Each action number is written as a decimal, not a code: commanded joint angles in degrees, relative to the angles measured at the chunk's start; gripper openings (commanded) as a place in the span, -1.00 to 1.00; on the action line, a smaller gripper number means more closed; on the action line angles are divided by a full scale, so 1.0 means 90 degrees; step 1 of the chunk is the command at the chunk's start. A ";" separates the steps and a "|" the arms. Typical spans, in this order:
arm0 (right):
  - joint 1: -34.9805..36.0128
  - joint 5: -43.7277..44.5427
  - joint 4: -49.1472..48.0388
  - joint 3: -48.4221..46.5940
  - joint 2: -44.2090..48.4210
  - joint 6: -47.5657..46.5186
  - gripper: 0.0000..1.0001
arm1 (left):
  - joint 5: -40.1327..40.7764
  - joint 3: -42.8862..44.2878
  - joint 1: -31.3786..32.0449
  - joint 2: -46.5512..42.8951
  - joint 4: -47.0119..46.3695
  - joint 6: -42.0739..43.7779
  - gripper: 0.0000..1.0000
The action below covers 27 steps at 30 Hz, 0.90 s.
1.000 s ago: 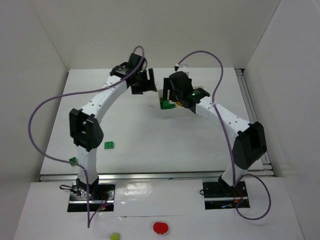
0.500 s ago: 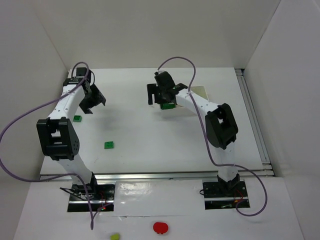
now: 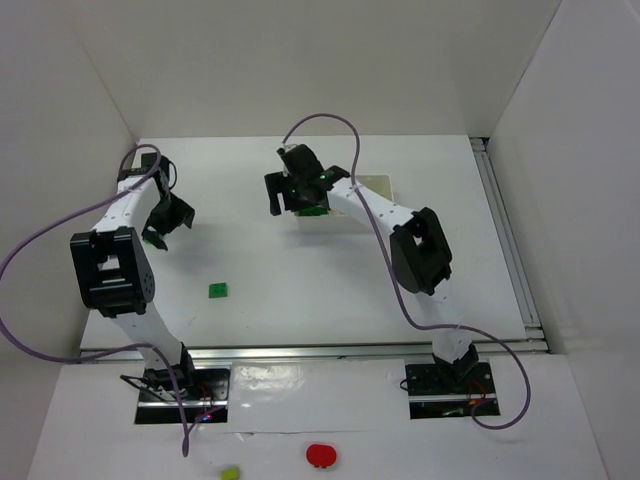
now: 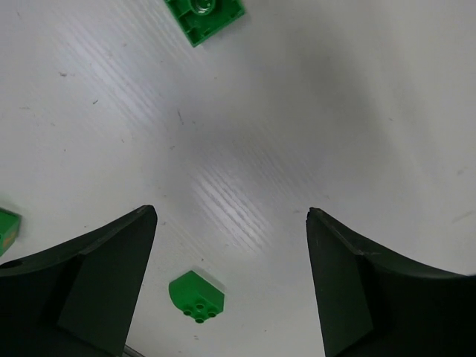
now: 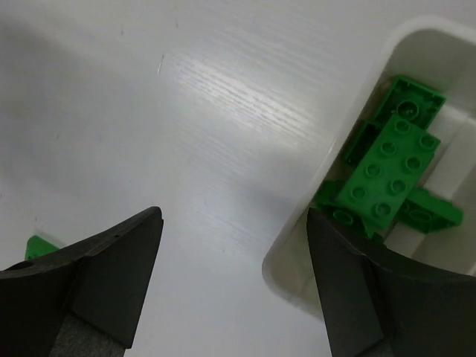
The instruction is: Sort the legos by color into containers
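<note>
My left gripper hangs open at the far left of the table. In the left wrist view a small rounded green lego lies on the table between its open fingers, nearer the left one and apart from both. My right gripper is open and empty just left of the white tray. In the right wrist view the tray's corner holds several green legos beside the right finger. A further green lego lies on the table mid-left.
Another green brick lies ahead of the left gripper and one at its left edge. A red round object and a small yellow-green piece sit on the near ledge. White walls close in left, right and back.
The left arm swung from the tray area at back centre out to the far left and its jaws widened. The right gripper slid left, from over the tray to just past its left edge.
</note>
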State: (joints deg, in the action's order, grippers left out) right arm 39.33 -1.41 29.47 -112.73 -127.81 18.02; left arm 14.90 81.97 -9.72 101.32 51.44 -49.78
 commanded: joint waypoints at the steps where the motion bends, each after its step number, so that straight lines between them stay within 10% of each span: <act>1: -0.0063 0.0351 -0.0179 0.0414 0.1211 -0.0244 0.71 | 0.0357 -0.0123 -0.0150 0.0226 0.0174 -0.0514 0.83; 27: -0.0337 0.0938 0.0816 0.1149 0.2287 -0.0059 0.71 | 0.1157 0.0384 -0.0776 0.1427 -0.0803 -0.1686 0.95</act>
State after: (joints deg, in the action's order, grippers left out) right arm 35.92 6.81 34.63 -99.18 -106.56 17.06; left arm 21.87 83.40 -16.36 112.40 44.69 -62.04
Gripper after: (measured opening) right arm 0.852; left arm 0.983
